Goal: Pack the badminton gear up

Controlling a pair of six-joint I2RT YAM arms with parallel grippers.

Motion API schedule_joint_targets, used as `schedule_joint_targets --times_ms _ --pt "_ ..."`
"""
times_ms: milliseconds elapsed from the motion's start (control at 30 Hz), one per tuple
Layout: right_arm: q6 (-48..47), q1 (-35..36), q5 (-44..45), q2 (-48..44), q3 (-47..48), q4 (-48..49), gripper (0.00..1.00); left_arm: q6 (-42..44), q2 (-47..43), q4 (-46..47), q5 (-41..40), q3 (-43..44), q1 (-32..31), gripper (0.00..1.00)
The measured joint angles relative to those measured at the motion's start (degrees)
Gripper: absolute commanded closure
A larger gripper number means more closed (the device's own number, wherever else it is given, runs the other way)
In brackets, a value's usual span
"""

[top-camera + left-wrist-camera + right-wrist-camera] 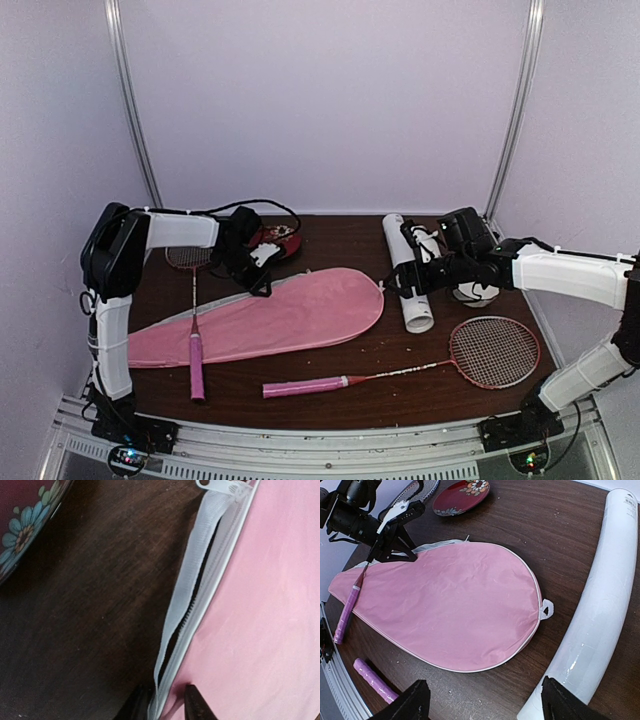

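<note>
Down at the far edge of the pink bag (270, 620), which lies flat mid-table, my left gripper (167, 706) holds its fingers narrow on either side of the white zipper tape (200, 580). Whether they truly pinch it I cannot tell. My right gripper (485, 705) is spread wide with nothing in it, hovering between the bag and the long white tube (600, 605).

The risk, as I judge it, is that the fabric looks thin, limp and slick. A lift could slip off the ribbed tape, or drag the whole bag and the racket (197, 365) whose pink handle lies across its narrow end. The tube is smooth, glossy and round, so a nudge may roll it. The second racket (400, 372) lies flat on the dark wood table (100, 630).
</note>
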Motion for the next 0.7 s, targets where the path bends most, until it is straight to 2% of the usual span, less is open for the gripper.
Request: schedule_joint_targets --times_ms 200,467,700 --pt "-0.24 0.00 0.02 0.09 0.00 -0.09 0.22 0.70 0.31 0.39 0.98 0.09 -0.02 1.00" --pt "-0.46 0.00 0.02 0.13 0.00 -0.57 0.22 0.55 -0.61 3.85 4.46 -2.01 -0.04 1.00" --pt "-0.42 0.00 0.04 0.11 0.00 -0.63 0.22 -1.20 -7.19 9.16 9.22 -7.30 -0.83 1.00"
